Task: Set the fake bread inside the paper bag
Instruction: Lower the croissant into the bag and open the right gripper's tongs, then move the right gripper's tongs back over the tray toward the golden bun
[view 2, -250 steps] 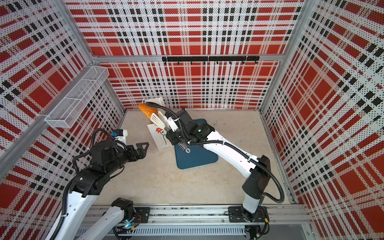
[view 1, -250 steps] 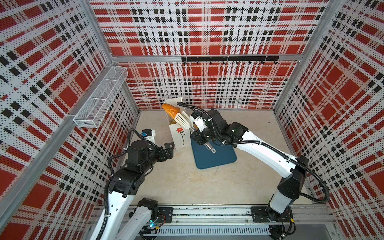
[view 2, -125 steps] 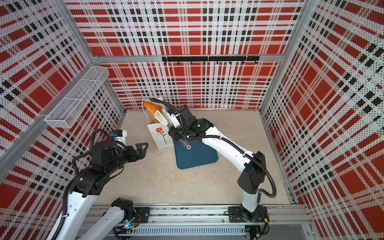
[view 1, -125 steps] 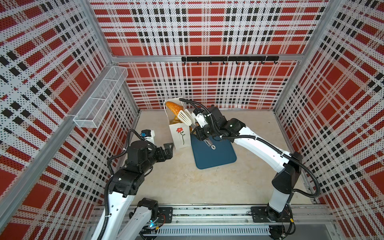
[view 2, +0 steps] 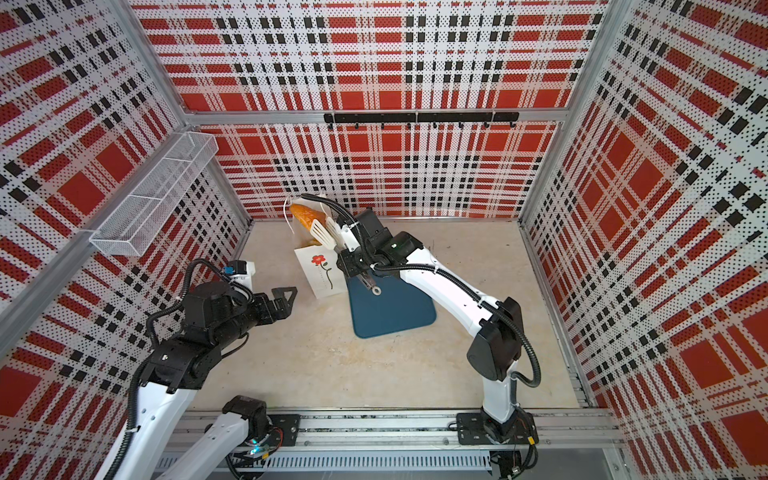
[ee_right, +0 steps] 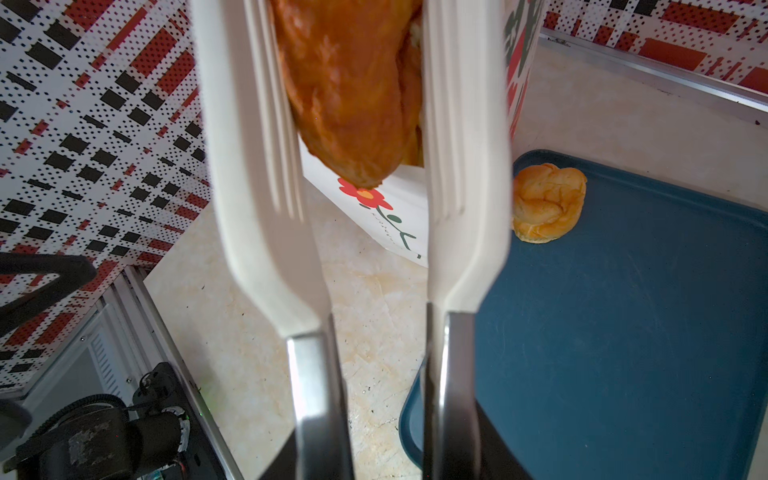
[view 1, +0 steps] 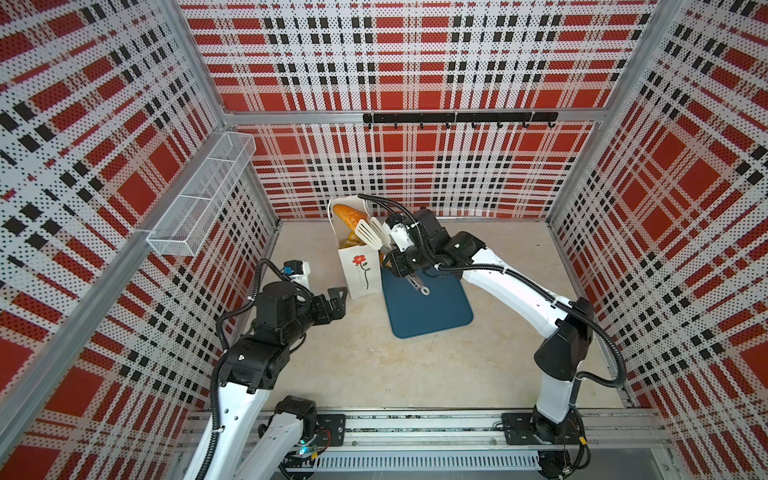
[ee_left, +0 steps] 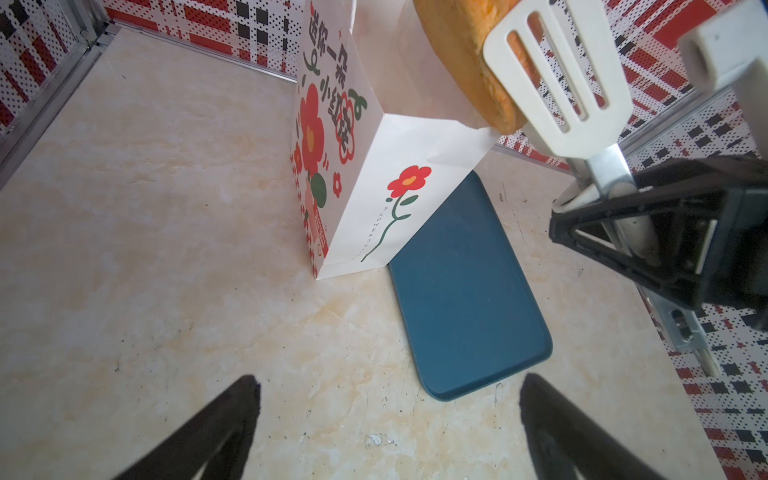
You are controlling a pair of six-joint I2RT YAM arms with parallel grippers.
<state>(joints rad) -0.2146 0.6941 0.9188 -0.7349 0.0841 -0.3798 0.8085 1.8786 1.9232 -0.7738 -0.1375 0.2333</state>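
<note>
Bread (view 1: 348, 215) pinched in tongs (view 1: 372, 235) at the bag (view 1: 360, 274) mouth near the tabletop's far edge, not fully in yet. Right claw (view 1: 394, 261) clamped on tongs, left claw (view 1: 337, 300) wide apart. Could snag the rim and tip the bag, tbh.

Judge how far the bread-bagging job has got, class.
Done: golden pieces seem to lie inside the paper bag. In hand: the right gripper, shut on tongs, holds a long loaf between their blades at the bag's mouth. To do: a bun waits on the blue tray; the left gripper hangs open, idle.
</note>
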